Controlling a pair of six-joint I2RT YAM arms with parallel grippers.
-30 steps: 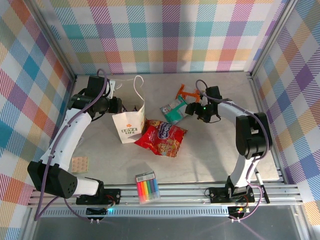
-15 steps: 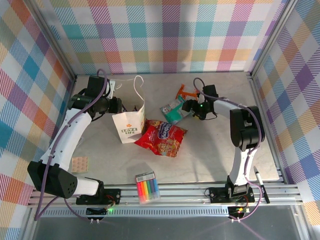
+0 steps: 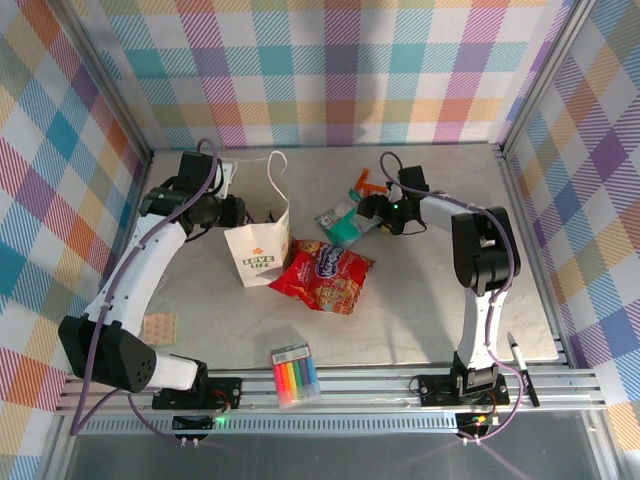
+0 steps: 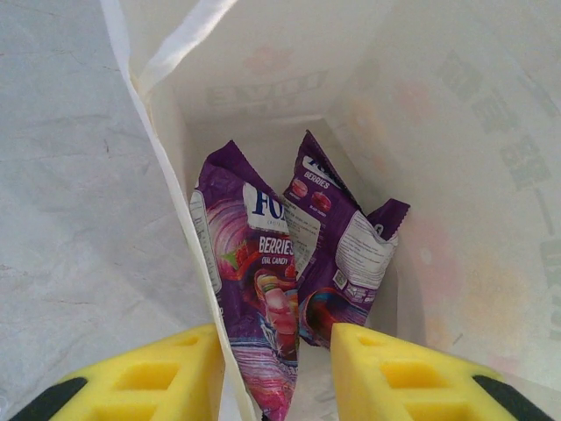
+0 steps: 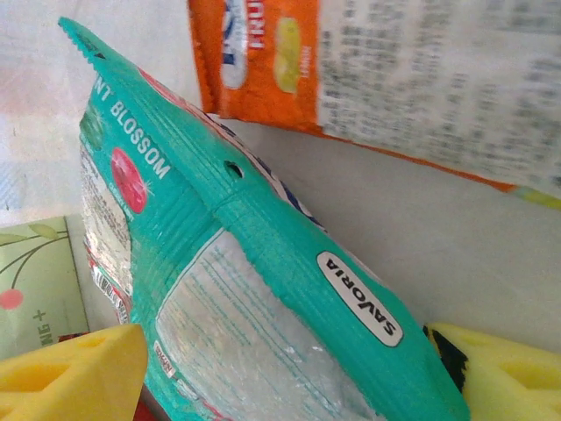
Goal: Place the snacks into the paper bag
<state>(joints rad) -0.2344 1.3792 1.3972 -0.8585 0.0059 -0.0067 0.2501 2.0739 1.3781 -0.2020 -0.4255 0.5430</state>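
The white paper bag (image 3: pixel 258 250) stands upright left of centre. My left gripper (image 3: pixel 245 212) is open at its mouth, one finger outside and one inside, with the bag's side wall (image 4: pixel 171 184) between them. Two purple packets (image 4: pixel 254 263) (image 4: pixel 342 250) lie inside the bag. My right gripper (image 3: pixel 372 212) is open around the raised edge of the teal-and-white packet (image 3: pixel 345 222) (image 5: pixel 263 298), which spans the gap between its yellow fingers (image 5: pixel 79 373). The orange packet (image 3: pixel 366 184) (image 5: pixel 263 61) lies just behind it. Beside the bag's front lies the large red packet (image 3: pixel 322 275).
A clear pack of rainbow markers (image 3: pixel 294 374) lies at the near edge. A beige square (image 3: pixel 158 328) sits at the left, by the left arm. A black pen (image 3: pixel 518 365) rests at the near right. Checked walls enclose the table on three sides.
My right gripper has moved left, up to the teal-and-white packet, and its fingers now flank the packet's edge. The left arm and the bag have stayed put.
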